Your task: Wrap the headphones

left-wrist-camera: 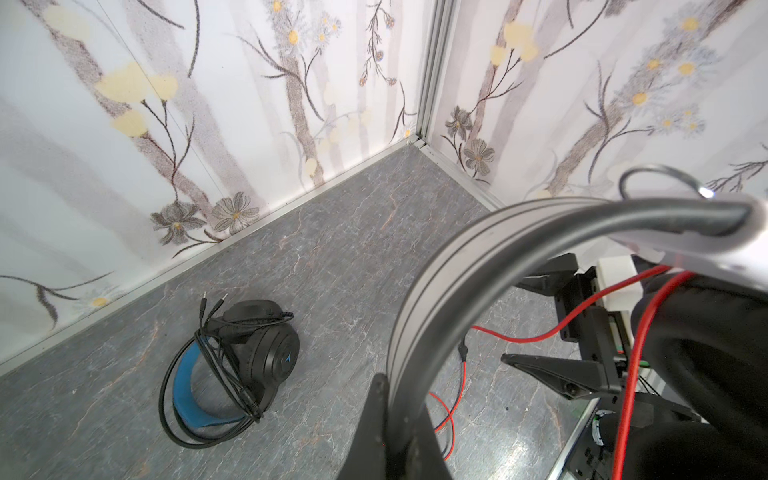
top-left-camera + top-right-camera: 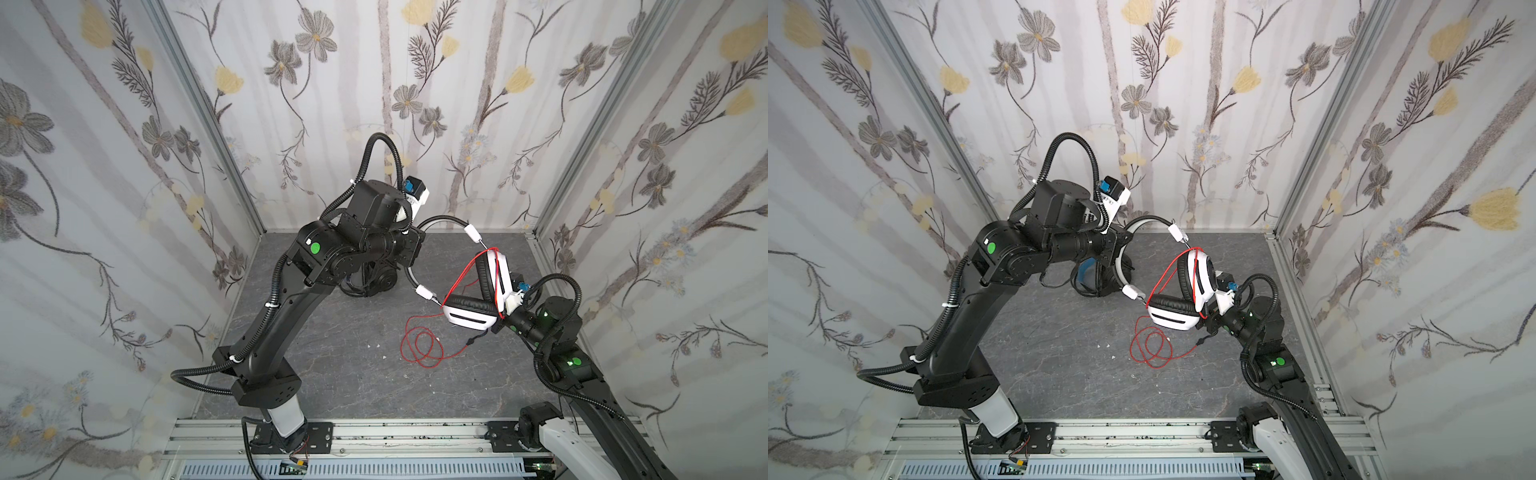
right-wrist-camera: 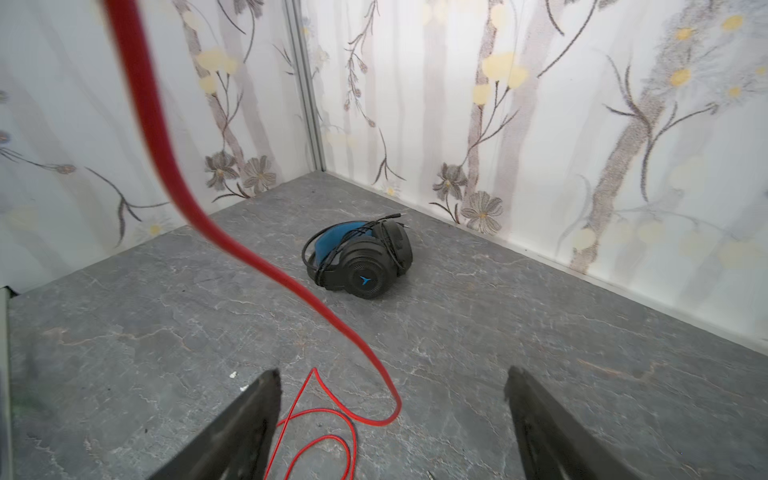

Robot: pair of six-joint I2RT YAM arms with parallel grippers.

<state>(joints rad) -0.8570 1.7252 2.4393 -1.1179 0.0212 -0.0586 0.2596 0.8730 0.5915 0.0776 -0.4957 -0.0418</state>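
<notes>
Left gripper [image 1: 395,392] clamps the white headphones' [image 2: 1173,320] headband. Right gripper [image 3: 390,372] jaws wide, holding nothing. Black headphones [image 2: 1090,276] lie at 9 o'clock of them.

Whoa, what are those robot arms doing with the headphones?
The left hand grips the headband of the white over-ear headphones with black earpads, holding them above the grey table. Their thin red cable loops partly around the earcups; the rest lies coiled on the table. The right hand is open, holding nothing. The black headphones with a blue headband lie farther back, cable already wrapped.
</notes>
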